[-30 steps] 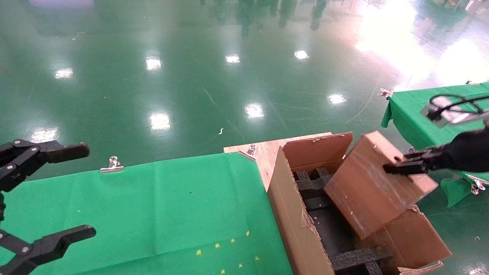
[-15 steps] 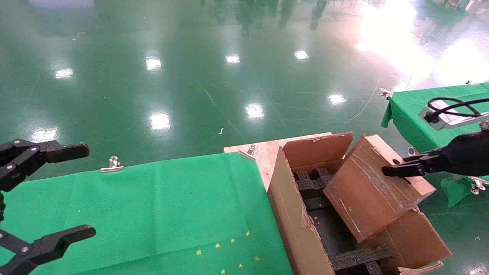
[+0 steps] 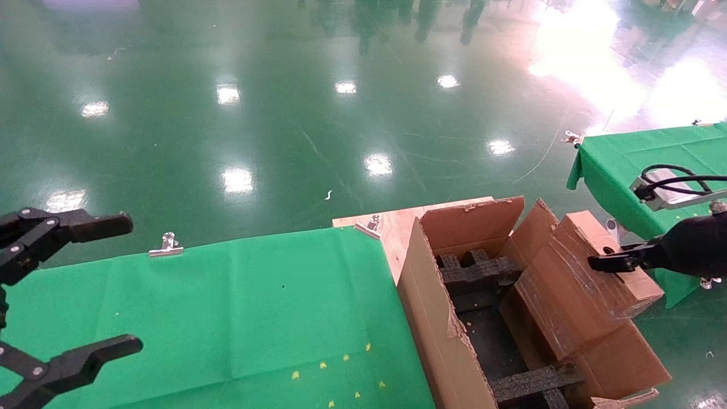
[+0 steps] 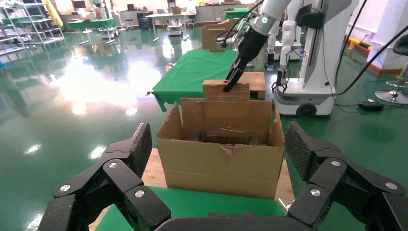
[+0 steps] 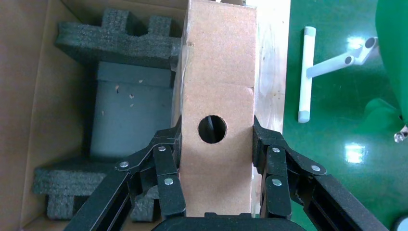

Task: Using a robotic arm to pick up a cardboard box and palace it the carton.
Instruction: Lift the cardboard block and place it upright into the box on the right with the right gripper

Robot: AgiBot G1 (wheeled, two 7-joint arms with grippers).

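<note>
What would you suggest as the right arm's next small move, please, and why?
Probably lower the box a little further into the carton before letting go. The right gripper is shut on the box at its holed face, and the box sits tilted, only partly inside beside the foam. The left gripper is parked open over the green table.

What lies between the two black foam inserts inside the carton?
In the right wrist view, a grey block-shaped item lies between the foam inserts of the carton, beside the cardboard box held by the right gripper.
</note>
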